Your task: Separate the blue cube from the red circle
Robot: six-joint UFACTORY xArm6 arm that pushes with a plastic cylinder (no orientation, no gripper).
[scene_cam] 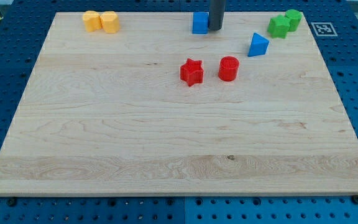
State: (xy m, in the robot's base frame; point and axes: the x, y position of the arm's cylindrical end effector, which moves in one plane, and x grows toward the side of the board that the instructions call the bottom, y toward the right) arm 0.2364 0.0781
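The blue cube (200, 23) sits near the view's top edge of the wooden board, just above centre. The red circle (229, 68), a short cylinder, stands below and to the right of it, well apart. My tip (215, 28) is the lower end of the dark rod coming down from the view's top. It rests right against the blue cube's right side, above the red circle.
A red star (191, 72) lies left of the red circle. A blue triangle (258, 45) lies to the upper right. Two green blocks (284, 23) sit at the top right, two yellow blocks (100, 21) at the top left. The board (166, 149) has blue pegboard around it.
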